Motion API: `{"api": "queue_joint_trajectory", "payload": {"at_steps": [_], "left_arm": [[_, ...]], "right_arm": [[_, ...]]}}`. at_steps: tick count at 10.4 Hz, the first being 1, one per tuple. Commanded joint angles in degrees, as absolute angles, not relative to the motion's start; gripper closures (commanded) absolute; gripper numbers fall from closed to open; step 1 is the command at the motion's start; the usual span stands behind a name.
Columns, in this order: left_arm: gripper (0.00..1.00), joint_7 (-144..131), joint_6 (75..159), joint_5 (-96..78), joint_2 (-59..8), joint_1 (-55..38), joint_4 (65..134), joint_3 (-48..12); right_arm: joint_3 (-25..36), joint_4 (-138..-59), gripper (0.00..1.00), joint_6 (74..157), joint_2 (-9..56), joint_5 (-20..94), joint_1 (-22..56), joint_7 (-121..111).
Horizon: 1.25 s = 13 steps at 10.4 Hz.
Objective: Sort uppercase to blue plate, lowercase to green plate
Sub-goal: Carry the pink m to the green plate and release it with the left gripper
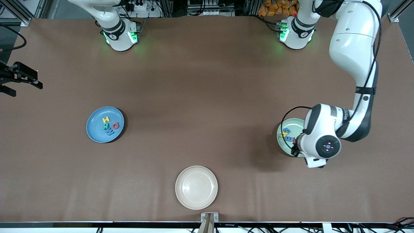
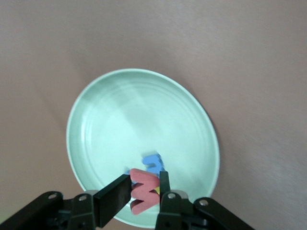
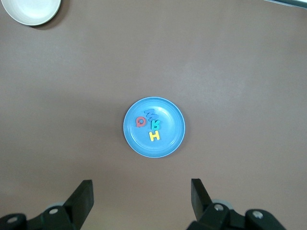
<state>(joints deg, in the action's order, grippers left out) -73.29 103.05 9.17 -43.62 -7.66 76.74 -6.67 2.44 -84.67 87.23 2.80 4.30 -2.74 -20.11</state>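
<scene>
Red m (image 2: 144, 191) is pinched in left end effector (image 2: 146, 194) over green plate (image 2: 105, 120) rim.

- Left tool (image 2: 144, 191) over the green plate (image 2: 110, 120), fingers (image 2: 112, 196) clamped on the red m (image 2: 143, 190), held on edge near the plate's rim.
- Blue letter (image 2: 152, 163) lying in the plate just beside the m, a bit of yellow (image 2: 156, 190) showing under it.
- Brown tabletop (image 2: 249, 57) all around the plate.

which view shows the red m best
The left wrist view: the red m sits large between the left end effector's fingers over the green plate. The front view shows only a speck beside the arm; the right wrist view, nothing.
</scene>
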Motion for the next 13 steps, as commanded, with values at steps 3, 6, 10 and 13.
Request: {"api": "queue_joint_trajectory", "payload": {"at_steps": [3,6,10,13], "left_arm": [[0.0,-73.04,102.22,8.26,-41.84,-7.38,78.4,-7.21],[0.0,-64.73,102.22,7.91,-36.75,-4.93,79.01,-7.38],[0.0,-47.07,106.05,4.5,-24.39,-1.15,95.13,-7.3],[0.0,-38.6,113.36,1.5,-11.55,-0.35,112.53,-7.29]], "right_arm": [[1.14,-86.66,0.1,88.42,1.14,3.25,-4.13,-19.86],[1.06,-86.75,0.09,88.59,1.14,3.16,-4.04,-19.86],[1.14,-88.4,0.1,90.68,-0.08,3.16,-4.04,-19.78],[0.88,-88.33,0.1,89.48,-1.76,3.16,-4.04,-18.29]]}}
